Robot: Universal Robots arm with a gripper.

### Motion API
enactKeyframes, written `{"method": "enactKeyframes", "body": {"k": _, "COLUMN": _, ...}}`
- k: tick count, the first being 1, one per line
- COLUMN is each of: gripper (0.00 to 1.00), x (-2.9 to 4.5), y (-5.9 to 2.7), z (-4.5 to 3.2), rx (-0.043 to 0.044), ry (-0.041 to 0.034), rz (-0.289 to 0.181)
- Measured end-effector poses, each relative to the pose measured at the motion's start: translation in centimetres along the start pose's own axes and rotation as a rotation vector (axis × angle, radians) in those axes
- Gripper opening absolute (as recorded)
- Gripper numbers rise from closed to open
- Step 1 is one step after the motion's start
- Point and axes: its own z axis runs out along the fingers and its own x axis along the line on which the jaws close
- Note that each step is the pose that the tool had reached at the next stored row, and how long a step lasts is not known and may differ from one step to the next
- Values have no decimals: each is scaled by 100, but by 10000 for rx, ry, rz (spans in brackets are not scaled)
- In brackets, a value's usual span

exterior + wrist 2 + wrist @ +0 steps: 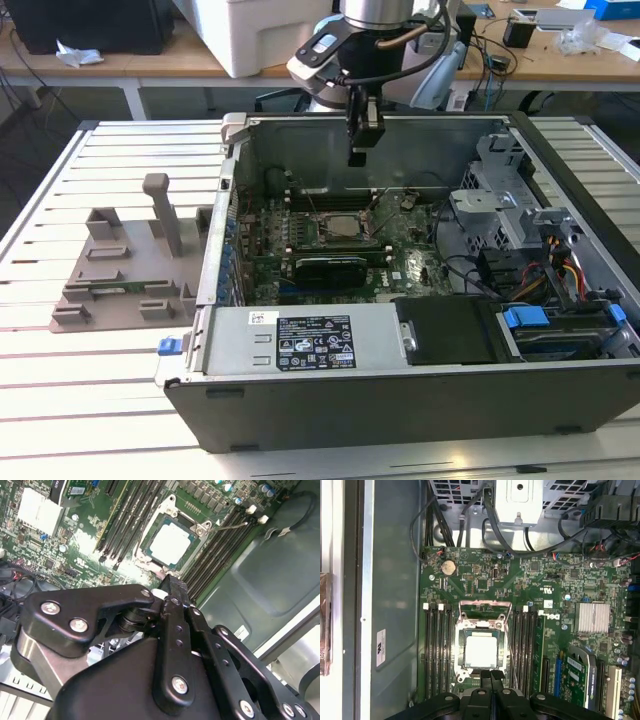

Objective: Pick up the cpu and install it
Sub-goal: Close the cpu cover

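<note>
The cpu [340, 228] is a small silver-topped square lying flat in its socket in the middle of the green motherboard [415, 265], inside the open computer case. Both wrist views look down on the cpu [170, 544] [481, 651], with the socket's metal frame [482, 607] swung open beside it. My gripper [362, 152] hangs well above the board, over the case's far wall and apart from the chip. Its black fingertips [490, 675] meet with nothing between them, so the gripper [173, 586] is shut and holds nothing.
The case walls [400, 400] ring the board. A power supply [310, 340] lies along the near side, and a drive cage with cables [530, 250] is on the exterior view's right. A black expansion card [325, 268] sits beside the socket. A grey plastic block with posts [130, 270] rests on the slatted table.
</note>
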Motion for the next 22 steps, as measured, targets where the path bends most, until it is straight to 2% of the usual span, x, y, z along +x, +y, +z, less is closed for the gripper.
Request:
{"method": "enactKeyframes", "body": {"k": 7, "gripper": 11, "x": -1, "y": 151, "z": -3, "rx": 2, "ry": 1, "rz": -1}}
{"method": "enactKeyframes", "body": {"k": 9, "gripper": 11, "x": 0, "y": 233, "z": -5, "rx": 5, "ry": 1, "rz": -2}}
{"method": "enactKeyframes", "body": {"k": 11, "gripper": 11, "x": -1, "y": 275, "z": -6, "rx": 6, "ry": 2, "rz": 1}}
{"method": "enactKeyframes", "body": {"k": 14, "gripper": 11, "x": -3, "y": 382, "z": -9, "rx": 11, "ry": 2, "rz": 0}}
{"method": "enactKeyframes", "body": {"k": 18, "gripper": 11, "x": -6, "y": 614, "z": -16, "rx": 32, "ry": 2, "rz": -2}}
{"method": "enactKeyframes", "body": {"k": 22, "gripper": 11, "x": -6, "y": 738, "z": -19, "rx": 43, "ry": 3, "rz": 0}}
